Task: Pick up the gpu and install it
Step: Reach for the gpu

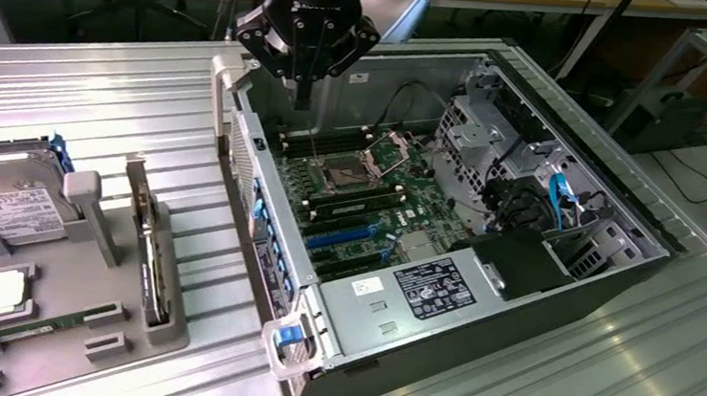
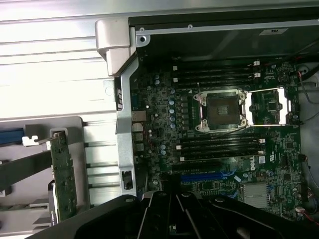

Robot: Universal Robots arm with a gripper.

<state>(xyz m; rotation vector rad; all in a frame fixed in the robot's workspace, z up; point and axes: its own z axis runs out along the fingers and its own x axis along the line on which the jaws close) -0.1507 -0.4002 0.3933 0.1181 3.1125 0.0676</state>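
We see our black pincer point(image 1: 301, 95) pressed together, pinching nothing, above the open black computer case point(image 1: 466, 385). The slim dark gpu card point(image 1: 151, 243) stands on edge in a grey holder point(image 1: 83, 290) on the ribbed metal worktop point(image 1: 106, 100).

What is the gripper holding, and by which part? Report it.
Nothing. The gripper is shut and empty over the computer case; the gpu stands in its gray stand, untouched.

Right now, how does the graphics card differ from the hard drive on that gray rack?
The graphics card stands on its edge in a slot, while the hard drive lies with its broad face up. The graphics card is slim and dark; the hard drive is silvery with a white label. Both sit in the gray rack.
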